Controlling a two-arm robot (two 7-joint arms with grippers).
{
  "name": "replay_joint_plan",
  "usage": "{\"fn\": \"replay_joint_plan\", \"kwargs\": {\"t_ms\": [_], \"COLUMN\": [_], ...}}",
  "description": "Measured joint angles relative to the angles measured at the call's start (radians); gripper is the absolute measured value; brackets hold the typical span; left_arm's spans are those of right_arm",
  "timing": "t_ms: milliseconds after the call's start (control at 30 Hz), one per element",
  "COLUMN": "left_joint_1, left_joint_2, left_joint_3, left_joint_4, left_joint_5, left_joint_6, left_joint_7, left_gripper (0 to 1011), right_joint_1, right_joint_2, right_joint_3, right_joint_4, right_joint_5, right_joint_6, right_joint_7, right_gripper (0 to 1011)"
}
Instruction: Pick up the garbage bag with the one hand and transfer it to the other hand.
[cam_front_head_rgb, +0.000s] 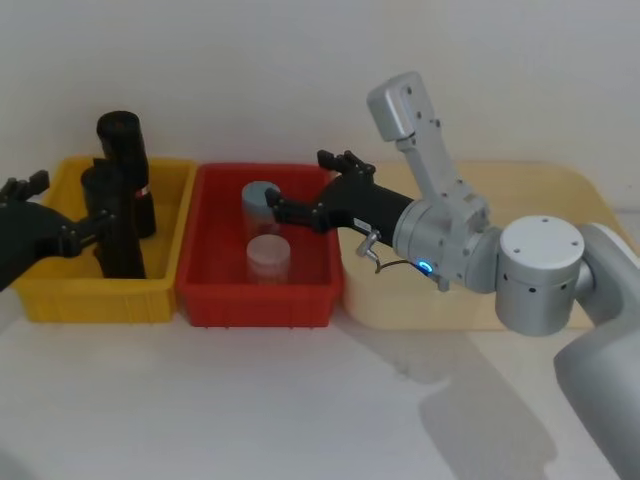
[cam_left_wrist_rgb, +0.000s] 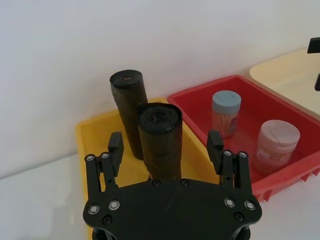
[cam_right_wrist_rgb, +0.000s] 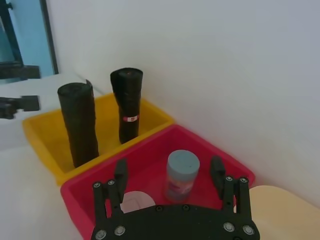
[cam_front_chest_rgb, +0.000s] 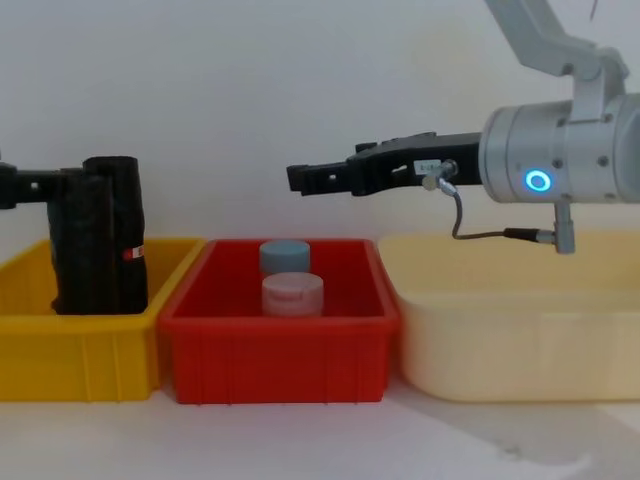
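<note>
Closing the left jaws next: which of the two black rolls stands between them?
The plain garbage bag, front roll in the yellow bin. The other roll stands behind it, wearing a red-and-white label.

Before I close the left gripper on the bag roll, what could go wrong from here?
The left gripper is open around the bag roll, but the labelled roll stands close behind it in the yellow bin; a skewed close or lift could topple it. The right gripper hovers open above the red bin; a fumbled handover would probably drop the roll onto the two jars there.
</note>
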Motion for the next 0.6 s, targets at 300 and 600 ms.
{"fn": "replay_joint_plan", "kwargs": {"t_ms": [300,600], "left_joint_1": [-0.07,-0.123], "left_joint_2": [-0.025,-0.047], "left_joint_3": [0.032,0.06], "left_joint_4": [0.099,0.181], "left_joint_5": [0.014,0.033], "left_joint_6": [-0.018,-0.028], "left_joint_7": [-0.027,-0.05], "left_gripper": [1002,1001], "right_joint_1": [0.024,0.031], "right_joint_2": [0.0,0.006], "right_joint_3": [-0.024,-0.033], "right_joint_4": [0.007,0.011], "right_joint_5": [0.011,0.025], "right_joint_6": [0.049,0.076], "right_joint_7": [0.019,0.025], "right_gripper": [1001,1001]}}
